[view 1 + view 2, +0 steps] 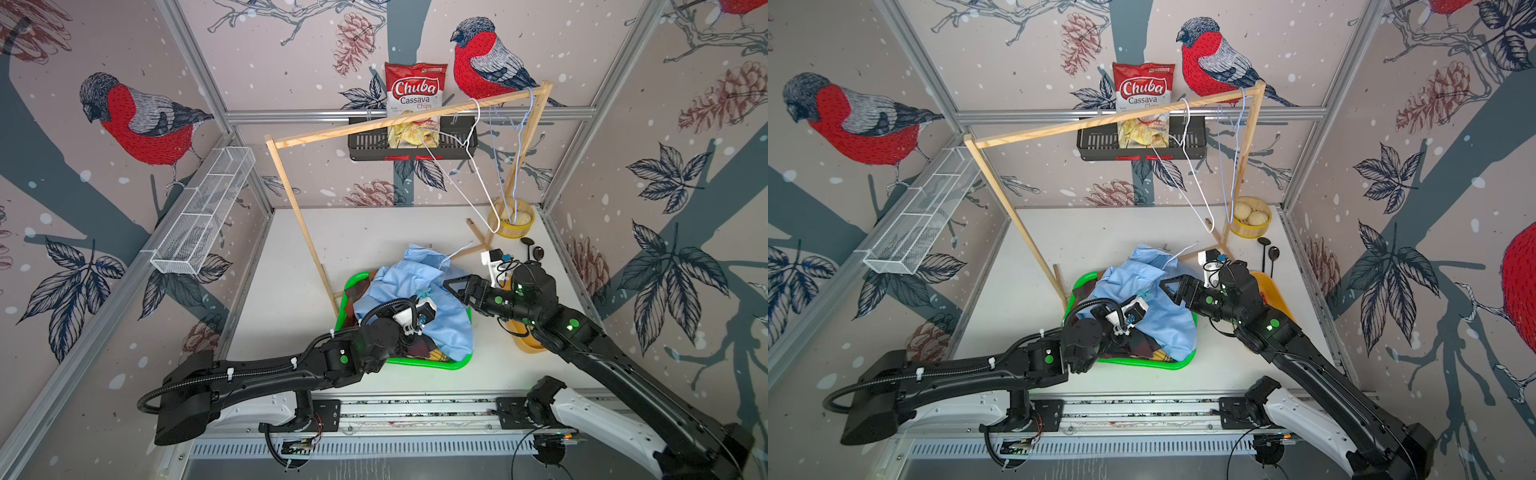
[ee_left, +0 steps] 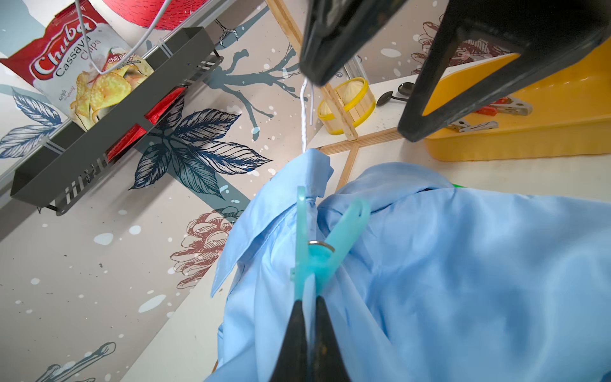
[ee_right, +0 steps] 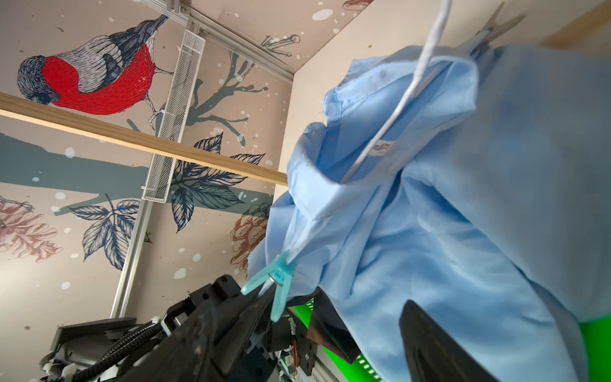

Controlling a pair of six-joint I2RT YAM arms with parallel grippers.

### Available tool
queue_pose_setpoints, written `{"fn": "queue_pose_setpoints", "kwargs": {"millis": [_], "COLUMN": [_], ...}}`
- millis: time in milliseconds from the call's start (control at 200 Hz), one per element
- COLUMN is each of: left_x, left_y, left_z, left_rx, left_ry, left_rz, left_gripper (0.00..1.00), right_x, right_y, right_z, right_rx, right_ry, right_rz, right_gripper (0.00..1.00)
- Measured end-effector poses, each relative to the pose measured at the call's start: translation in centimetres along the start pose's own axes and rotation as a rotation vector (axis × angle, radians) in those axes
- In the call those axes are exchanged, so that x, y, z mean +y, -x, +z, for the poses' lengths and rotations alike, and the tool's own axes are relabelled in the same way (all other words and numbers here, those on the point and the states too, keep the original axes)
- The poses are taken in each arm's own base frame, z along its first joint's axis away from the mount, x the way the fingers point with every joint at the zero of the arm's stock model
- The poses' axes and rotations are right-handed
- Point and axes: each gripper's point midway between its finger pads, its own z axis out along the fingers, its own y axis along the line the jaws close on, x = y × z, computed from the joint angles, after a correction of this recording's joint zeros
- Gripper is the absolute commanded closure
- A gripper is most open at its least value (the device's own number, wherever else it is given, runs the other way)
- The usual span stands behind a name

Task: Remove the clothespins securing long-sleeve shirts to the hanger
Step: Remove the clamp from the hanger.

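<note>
Teal clothespin (image 2: 317,251) clipped on light blue shirt (image 2: 463,264) at hanger (image 2: 303,122) wire, tail ends free, shirt fabric pinched between closed left gripper (image 2: 309,306) fingers. Right gripper (image 1: 455,291) jaws spread wide, empty; shirt just ahead of it, clothespin close beside

Brand: "Chuba", on chips bag (image 1: 415,89), 12 o'clock in a top view.
Product: "Cassava Chips", same bag.
Neck tag (image 3: 382,149), light blue shirt (image 3: 463,231): print unreadable.
</note>
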Motion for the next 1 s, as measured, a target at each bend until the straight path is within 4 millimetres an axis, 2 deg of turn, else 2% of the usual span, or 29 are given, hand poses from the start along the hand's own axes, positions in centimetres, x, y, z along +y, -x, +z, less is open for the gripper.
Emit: {"fn": "queue_pose_setpoints", "kwargs": {"millis": [140,245,456,761,1001], "left_x": [-0.3,-0.7,-1.2,-1.7,-1.8], "left_y": [-0.1,-0.3,-0.6,-0.8,-0.9], "left_z": [0.3,0.5,0.8,1.0,1.4], "left_rx": [0.002,0.01,0.02,0.028,0.042], "left_ry": [0.017,0.017,0.016,0.011,0.02], "left_rz": [0.008,0.024,0.032,0.038,0.03], "left_gripper": [1.0,1.0,1.0,1.0,1.0], "right_x": [-0.5,-1.0,0.6,1.3,1.1], "right_y": [-0.9,-1.7,-2.3,-2.3,-2.5], "right_z": [1.5,2.7,4.0,4.0,4.2], "right_rx": [0.053,0.096,0.131,0.13,0.139], "right_ry": [0.019,0.021,0.076,0.091,0.081], "right_rz": [0.06,0.091,0.097,0.097,0.119], "right_gripper": [0.22,0.23,0.25,0.31,0.36]}}
